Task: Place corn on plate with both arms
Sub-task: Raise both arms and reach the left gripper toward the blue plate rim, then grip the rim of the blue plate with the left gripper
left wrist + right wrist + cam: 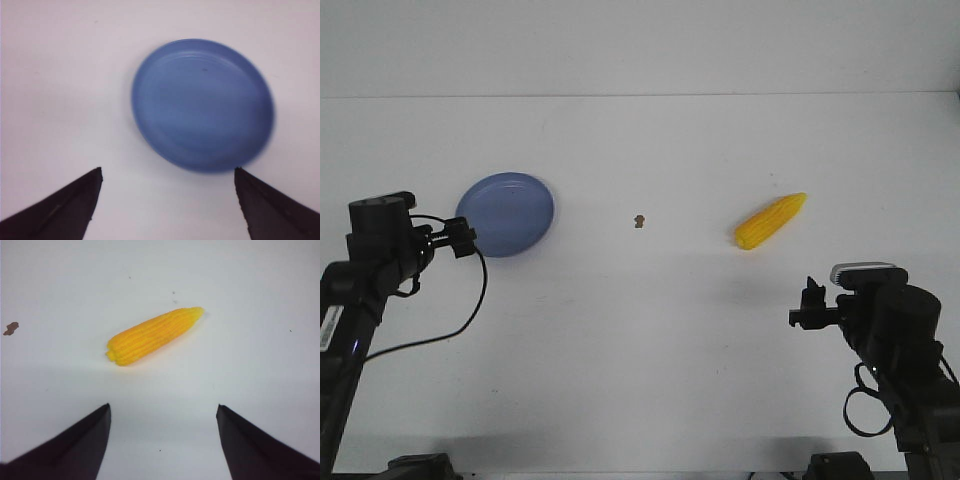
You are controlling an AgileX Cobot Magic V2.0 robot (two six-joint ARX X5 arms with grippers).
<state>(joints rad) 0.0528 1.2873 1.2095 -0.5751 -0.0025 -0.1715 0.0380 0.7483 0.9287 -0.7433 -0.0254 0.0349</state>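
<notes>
The yellow corn [771, 221] lies on the white table at the right, its tip pointing to the far right. It also shows in the right wrist view [153, 334]. The blue plate [505, 213] lies empty at the left, and shows in the left wrist view [202, 102]. My left gripper [463, 239] is open and empty, just left of the plate, its fingertips [95, 175] near the plate's rim. My right gripper [807, 305] is open and empty, nearer the table's front than the corn and apart from it.
A small brown speck [639, 221] lies on the table between the plate and the corn; it also shows in the right wrist view [10, 328]. The table's far edge meets a white wall.
</notes>
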